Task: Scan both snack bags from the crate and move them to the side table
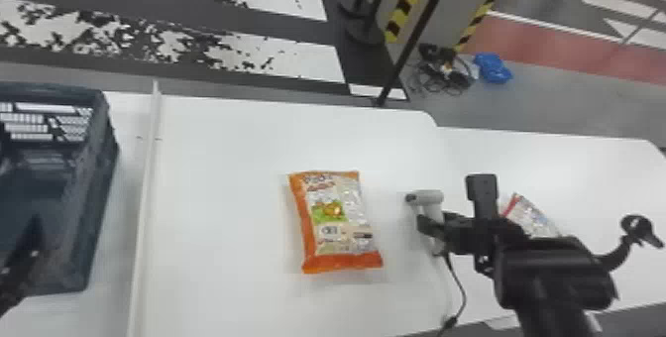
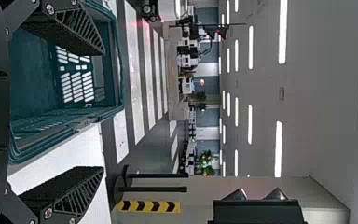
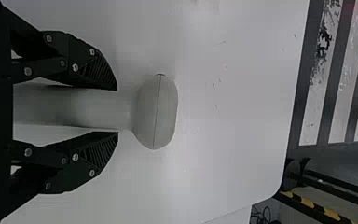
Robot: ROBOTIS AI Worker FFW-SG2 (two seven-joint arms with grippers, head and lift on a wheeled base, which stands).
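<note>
My right gripper (image 1: pixel 430 224) is shut around the handle of the grey scanner (image 1: pixel 429 196), right of the orange snack bag (image 1: pixel 342 217) lying flat on the white table. In the right wrist view, the fingers of that gripper (image 3: pixel 117 111) flank the handle behind the rounded scanner head (image 3: pixel 158 112). Another snack bag (image 1: pixel 534 217) lies on the side table (image 1: pixel 584 177), partly hidden by the right arm. At the far left, my left gripper (image 1: pixel 22 261) is over the dark crate (image 1: pixel 86 197); in the left wrist view the same gripper (image 2: pixel 104 110) is open beside the crate (image 2: pixel 114 60).
A raised white strip (image 1: pixel 147 182) runs between the crate and the orange bag. The scanner's cable (image 1: pixel 461 286) hangs toward the near table edge. Black posts and a striped barrier (image 1: pixel 409 1) stand beyond the tables.
</note>
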